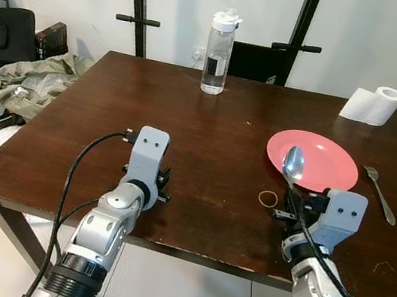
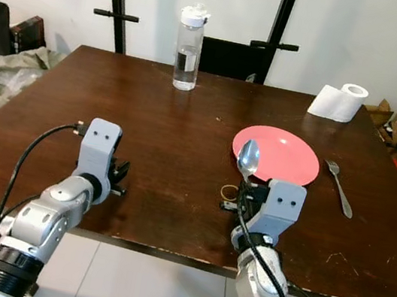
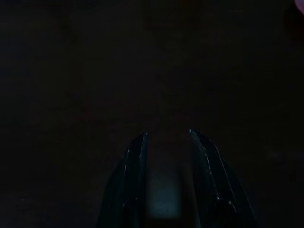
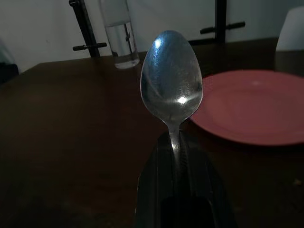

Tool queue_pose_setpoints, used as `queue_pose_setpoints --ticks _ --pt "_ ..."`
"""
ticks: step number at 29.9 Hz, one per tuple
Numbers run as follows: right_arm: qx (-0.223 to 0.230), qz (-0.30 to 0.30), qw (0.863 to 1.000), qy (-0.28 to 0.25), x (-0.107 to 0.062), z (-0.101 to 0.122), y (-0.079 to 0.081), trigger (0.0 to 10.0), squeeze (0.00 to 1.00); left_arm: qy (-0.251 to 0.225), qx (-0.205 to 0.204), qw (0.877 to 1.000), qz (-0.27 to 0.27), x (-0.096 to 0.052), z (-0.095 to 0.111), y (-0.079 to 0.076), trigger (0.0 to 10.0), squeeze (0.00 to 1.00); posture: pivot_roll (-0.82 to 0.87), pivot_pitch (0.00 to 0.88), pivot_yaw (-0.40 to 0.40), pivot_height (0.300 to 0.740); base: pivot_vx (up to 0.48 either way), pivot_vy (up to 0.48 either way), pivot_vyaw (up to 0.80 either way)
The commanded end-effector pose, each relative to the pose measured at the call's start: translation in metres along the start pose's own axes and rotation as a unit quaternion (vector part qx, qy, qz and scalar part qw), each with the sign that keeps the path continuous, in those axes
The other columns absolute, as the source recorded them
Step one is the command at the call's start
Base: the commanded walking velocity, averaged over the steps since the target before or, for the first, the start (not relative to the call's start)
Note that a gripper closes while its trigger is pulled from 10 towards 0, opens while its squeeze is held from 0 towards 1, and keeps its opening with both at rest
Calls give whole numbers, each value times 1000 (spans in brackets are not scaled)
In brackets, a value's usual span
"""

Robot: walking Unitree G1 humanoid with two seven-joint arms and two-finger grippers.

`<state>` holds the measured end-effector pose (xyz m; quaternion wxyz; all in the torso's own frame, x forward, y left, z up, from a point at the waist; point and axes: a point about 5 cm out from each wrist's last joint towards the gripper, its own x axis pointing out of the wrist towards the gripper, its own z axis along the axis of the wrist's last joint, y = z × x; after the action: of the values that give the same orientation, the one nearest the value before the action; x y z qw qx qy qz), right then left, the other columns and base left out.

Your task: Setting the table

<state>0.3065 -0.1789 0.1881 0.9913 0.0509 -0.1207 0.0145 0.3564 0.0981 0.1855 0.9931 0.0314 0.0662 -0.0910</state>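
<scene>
My right gripper [image 1: 294, 199] pinches the slim handle of a shiny steel spoon [image 1: 293, 163], its oval bowl raised over the near rim of the smooth round red plate [image 1: 318, 159]. My left gripper [image 3: 166, 142], slightly parted, is held above the dark wooden table [image 1: 209, 127].

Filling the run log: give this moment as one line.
right tool: shut on spoon, at plate near edge | left tool: open, idle over table | fork: right of plate
</scene>
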Motion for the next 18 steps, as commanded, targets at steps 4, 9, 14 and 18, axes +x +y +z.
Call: queue_pose_setpoints --ticks 4,9,14,18 --pt "-36 -34 998 45 7 -13 -9 10000 0 -2 42 999 -22 -6 -5 6 10000 0 19 109 127 740 0 0 0" --pt "-89 -99 987 85 15 -21 -37 10000 0 -29 67 994 -85 -16 2 19 10000 0 36 118 120 740 0 0 0" --pt "-138 -131 978 89 21 -19 -63 10000 0 -49 80 986 -139 -28 10 24 10000 0 55 134 117 740 0 0 0" --pt "-183 -154 967 83 26 -11 -88 10000 0 -59 86 979 -176 -38 16 25 10000 0 71 148 123 740 0 0 0"
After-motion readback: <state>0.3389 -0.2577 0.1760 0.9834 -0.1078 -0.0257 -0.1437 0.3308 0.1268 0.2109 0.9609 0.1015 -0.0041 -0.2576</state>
